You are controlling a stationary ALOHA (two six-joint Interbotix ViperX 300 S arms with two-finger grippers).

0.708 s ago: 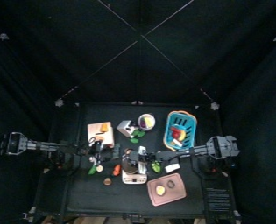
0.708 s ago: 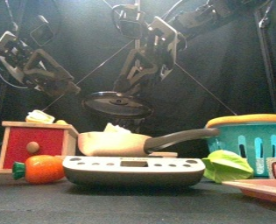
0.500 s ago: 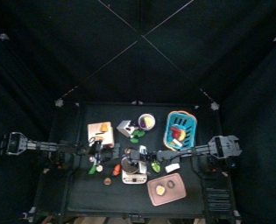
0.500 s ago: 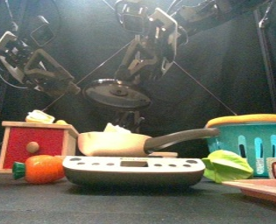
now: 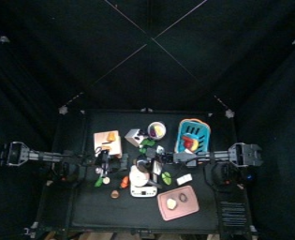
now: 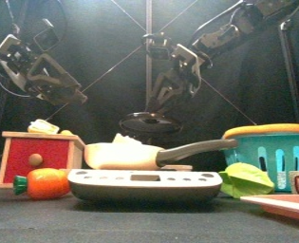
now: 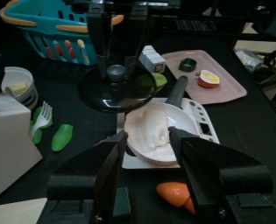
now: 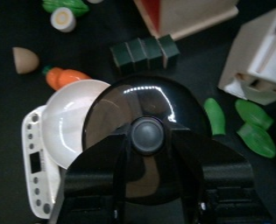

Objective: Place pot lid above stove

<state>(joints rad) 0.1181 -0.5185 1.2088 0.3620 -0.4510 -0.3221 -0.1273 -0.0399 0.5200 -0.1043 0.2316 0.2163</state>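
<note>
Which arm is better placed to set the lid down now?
Right. Its gripper straddles the lid by the knob, above the pan. The left gripper hangs apart, empty.

Black pot lid (image 8: 146, 122), white pan (image 7: 152, 136), teal basket (image 6: 276, 150).

The table (image 5: 75, 202) is crowded: a scale (image 6: 145, 184) with a white bowl (image 6: 123, 154), a red box (image 6: 39, 157) and a teal basket (image 6: 274, 150) stand close together. Open air lies above them, where the dark lid (image 6: 153, 121) hangs. The left arm (image 6: 38, 71) occupies the upper left.
</note>
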